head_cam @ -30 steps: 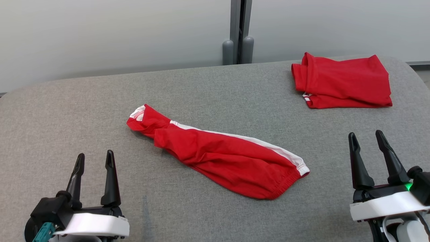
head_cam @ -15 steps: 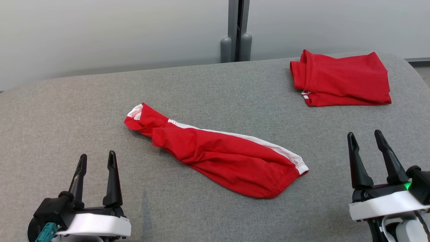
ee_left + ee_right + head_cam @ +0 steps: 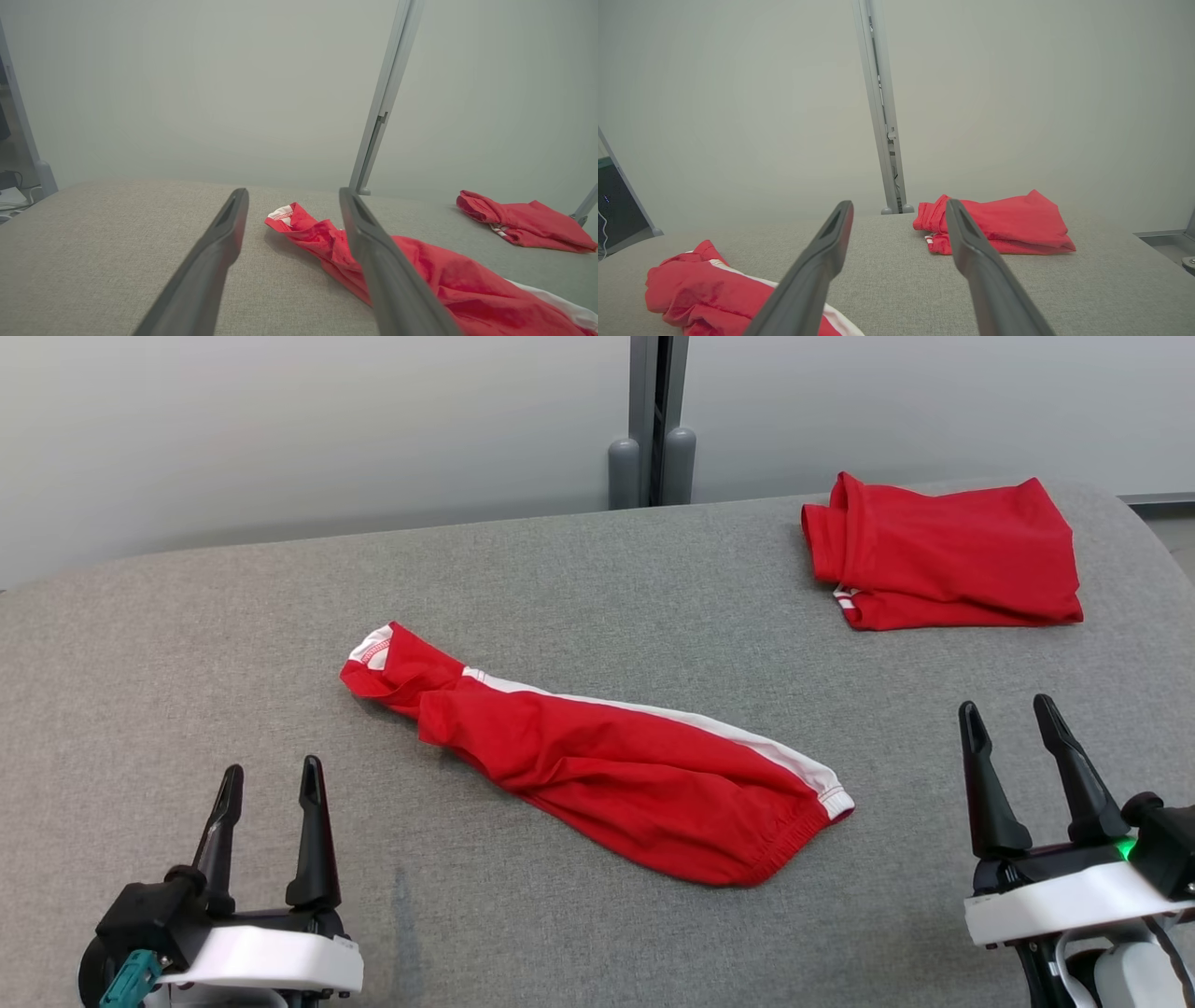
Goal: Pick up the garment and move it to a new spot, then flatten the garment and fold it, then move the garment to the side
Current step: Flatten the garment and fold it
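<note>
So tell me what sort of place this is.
Probably a robot test lab rather than a home: a grey padded table, bare pale panels joined by a metal post behind it, and a loose garment mid-table with a folded garment at the far right.

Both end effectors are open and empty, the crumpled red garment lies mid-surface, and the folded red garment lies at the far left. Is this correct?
Not quite. The head view shows the folded red garment at the far right of the grey surface, not far left. The left end effector and right end effector are open and empty; the crumpled red garment lies mid-surface.
</note>
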